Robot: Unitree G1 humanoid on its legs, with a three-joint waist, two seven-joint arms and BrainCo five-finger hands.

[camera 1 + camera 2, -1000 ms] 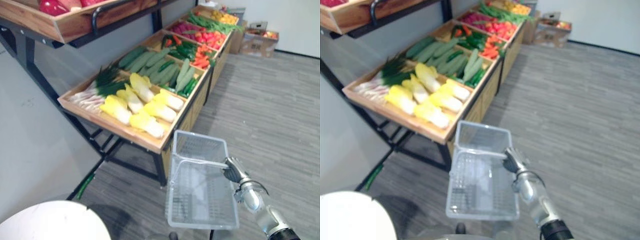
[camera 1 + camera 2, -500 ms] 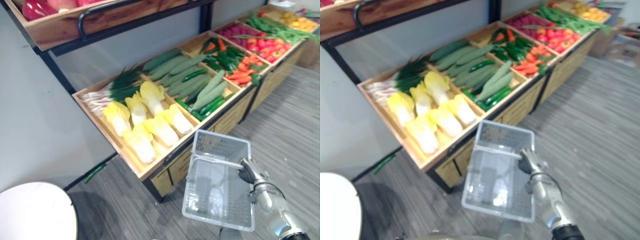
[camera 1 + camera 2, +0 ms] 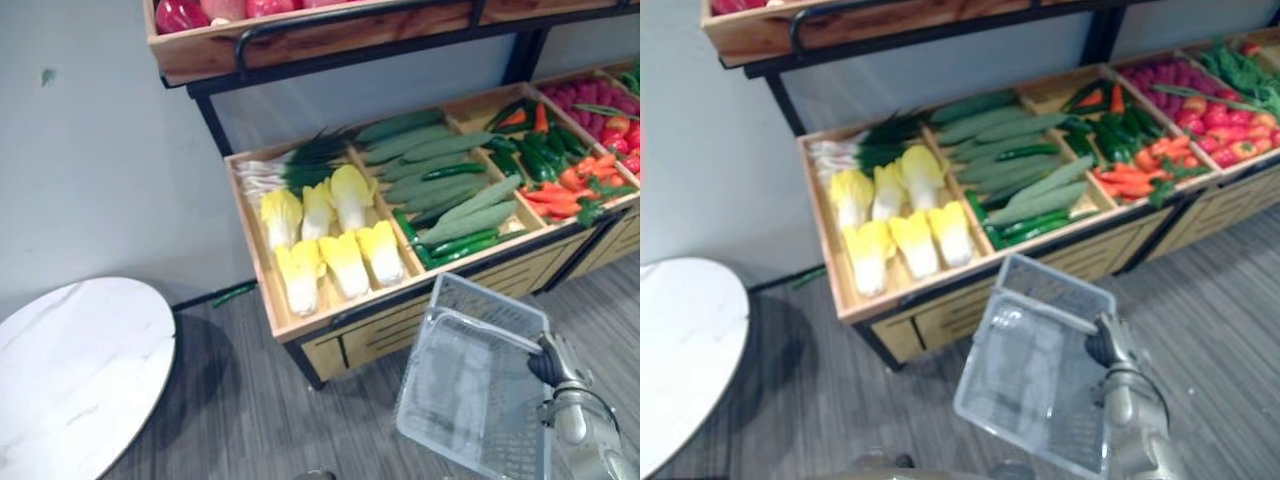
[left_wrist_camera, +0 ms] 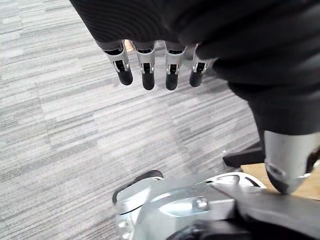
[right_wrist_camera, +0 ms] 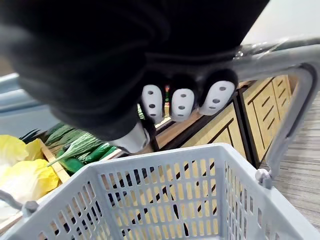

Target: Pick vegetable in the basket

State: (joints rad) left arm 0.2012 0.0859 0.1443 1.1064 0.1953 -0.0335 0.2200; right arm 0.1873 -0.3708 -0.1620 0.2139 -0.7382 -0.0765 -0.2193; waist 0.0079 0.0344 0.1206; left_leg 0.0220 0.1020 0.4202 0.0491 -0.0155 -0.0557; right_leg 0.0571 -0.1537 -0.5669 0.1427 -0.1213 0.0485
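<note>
While below the basket (image 3: 462, 392), grey striped floor (image 3: 240, 410).

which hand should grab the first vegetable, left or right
Left. The right hand is curled round the basket handle, so it is busy; the left hand hangs open and free above the floor.
</note>
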